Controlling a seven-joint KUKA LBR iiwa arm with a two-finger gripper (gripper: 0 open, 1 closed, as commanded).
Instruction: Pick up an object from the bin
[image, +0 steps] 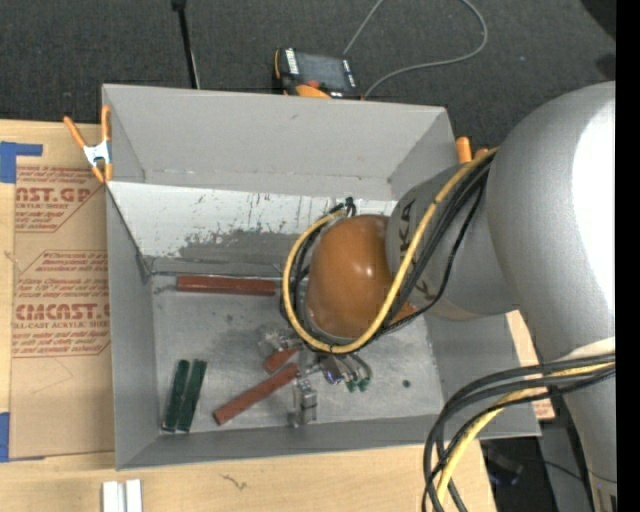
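Observation:
My gripper is low over the bin floor at front centre, under the arm's orange dome. It is open, with one fingertip behind and the other in front of the right end of a red-brown flat stick. That stick lies slanted on the floor, and its right end passes between the two fingers. A second red-brown stick lies flat along the foot of the back wall, apart from the gripper.
A dark green flat bar lies near the front left corner of the bin. The arm and its cables cover the bin's right side. Bare floor shows between the two sticks on the left.

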